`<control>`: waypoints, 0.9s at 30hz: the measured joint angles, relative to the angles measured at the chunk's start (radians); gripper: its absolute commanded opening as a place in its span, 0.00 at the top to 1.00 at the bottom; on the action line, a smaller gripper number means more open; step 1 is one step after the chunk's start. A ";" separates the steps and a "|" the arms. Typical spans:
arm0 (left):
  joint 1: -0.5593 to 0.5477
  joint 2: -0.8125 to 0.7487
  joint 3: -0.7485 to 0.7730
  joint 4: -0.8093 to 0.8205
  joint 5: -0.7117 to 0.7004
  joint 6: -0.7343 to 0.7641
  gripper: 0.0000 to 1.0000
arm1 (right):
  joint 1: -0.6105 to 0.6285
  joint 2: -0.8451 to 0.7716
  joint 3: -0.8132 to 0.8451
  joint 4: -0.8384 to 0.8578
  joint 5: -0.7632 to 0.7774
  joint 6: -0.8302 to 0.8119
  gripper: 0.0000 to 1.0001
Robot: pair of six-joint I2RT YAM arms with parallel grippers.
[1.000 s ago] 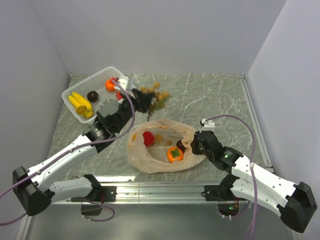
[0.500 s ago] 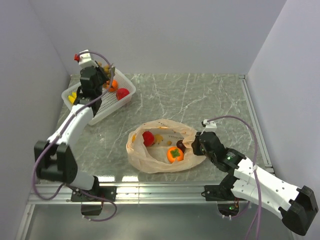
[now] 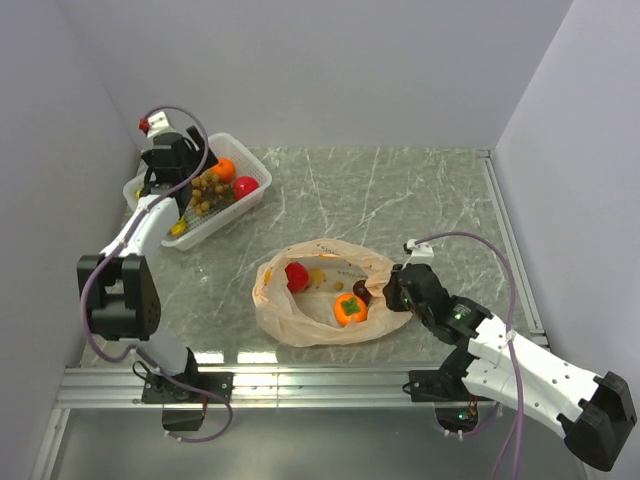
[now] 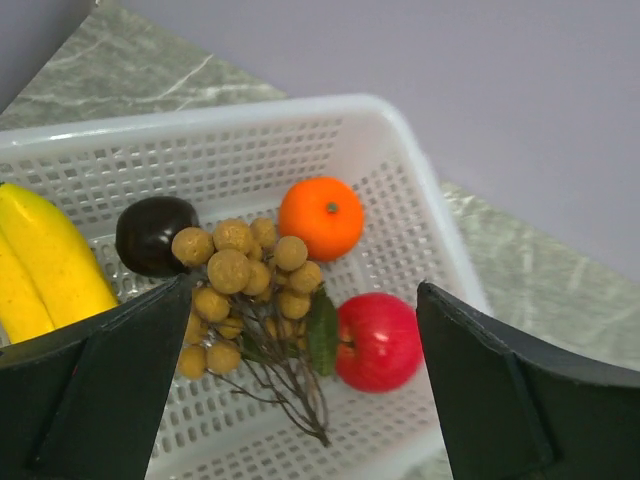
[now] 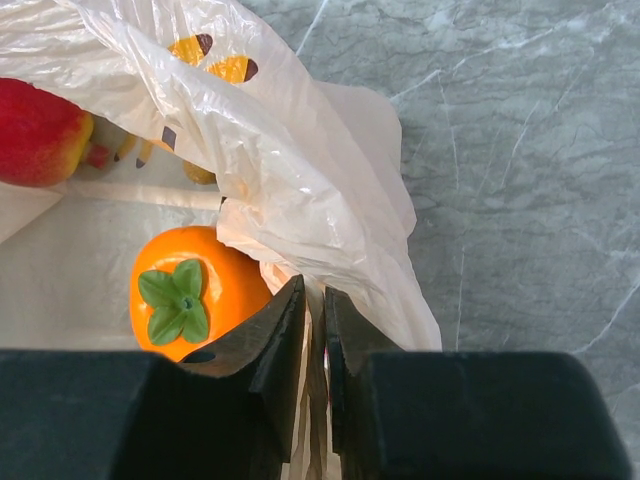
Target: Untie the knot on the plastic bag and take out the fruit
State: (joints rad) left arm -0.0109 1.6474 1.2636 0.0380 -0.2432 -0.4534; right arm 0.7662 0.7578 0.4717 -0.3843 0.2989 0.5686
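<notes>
Left jaws, spread wide, hover over the white mesh plastic basket (image 4: pixel 300 108) at the worktop's (image 3: pixel 430 200) far-left edge. Right jaws pinch the crinkly peach plastic bag's (image 5: pixel 300 170) near-right rim; bare marble lies beyond.

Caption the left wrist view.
Open left hand over white basket holding brown-ball bunch, tangerine, red apple, dark fruit, bananas.

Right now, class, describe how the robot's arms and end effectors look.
The left arm and right arm have white links and black joints; a thin purple cable loops along each. The left end effector and right end effector have dark, wedge-shaped fingers. The right arm carries a small green light.
</notes>
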 measured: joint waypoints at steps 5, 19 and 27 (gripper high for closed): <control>-0.020 -0.156 -0.012 -0.082 0.054 -0.051 0.01 | 0.000 0.007 0.002 0.001 0.004 -0.002 0.79; -0.715 -0.518 -0.163 -0.227 0.238 -0.054 0.04 | 0.000 0.026 0.002 0.007 0.016 0.003 0.93; -1.004 -0.378 -0.167 -0.249 0.130 -0.048 0.05 | 0.000 0.005 -0.010 0.028 0.019 0.019 0.94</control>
State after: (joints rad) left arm -1.0149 1.2697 1.0966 -0.2111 -0.1127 -0.5011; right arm 0.7666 0.7631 0.4618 -0.3565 0.3176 0.5873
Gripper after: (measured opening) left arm 0.952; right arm 0.066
